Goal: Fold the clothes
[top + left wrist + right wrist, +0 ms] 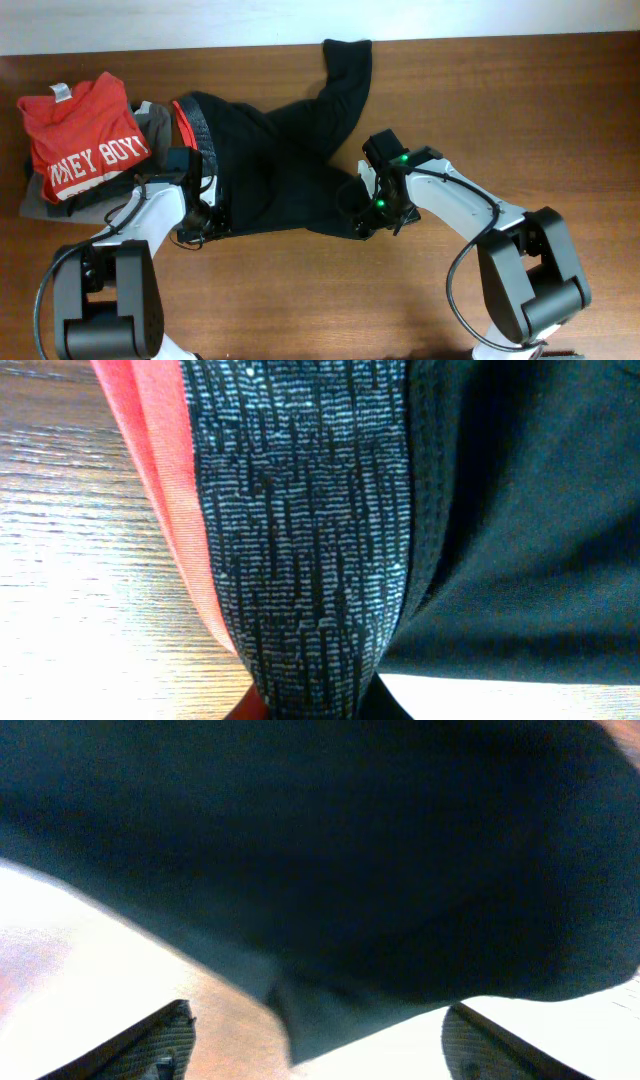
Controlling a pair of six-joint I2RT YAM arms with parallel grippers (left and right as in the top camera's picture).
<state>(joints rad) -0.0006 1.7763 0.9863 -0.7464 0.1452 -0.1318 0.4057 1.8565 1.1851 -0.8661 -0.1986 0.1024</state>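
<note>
**Desk:** Setting?
**Photographer:** Wooden worktop (300, 290), seen from above.

**Desk:** Across the middle?
**Photographer:** Black trousers (270, 165), spread out and rumpled. Waist end to the left, one leg running up to the far edge.

**Desk:** Far left?
**Photographer:** Red T-shirt (85, 140) with white lettering, lying on a grey garment (158, 122), just beside the waist end.

**Desk:** The arms?
**Photographer:** Left hand (197, 215) down at the near corner of the waist. Buried in cloth, nearly closed. Right hand (362, 205) at the near right edge of the trousers, released. Fingers (150, 1040) spread wide, a flap of black fabric lying between them.

**Desk:** Close up?
**Photographer:** Grey-speckled waistband (300, 540) filling the left wrist view, with red-orange lining (160, 470) along its left edge. Both narrowing to a point at the bottom of that view.
</note>
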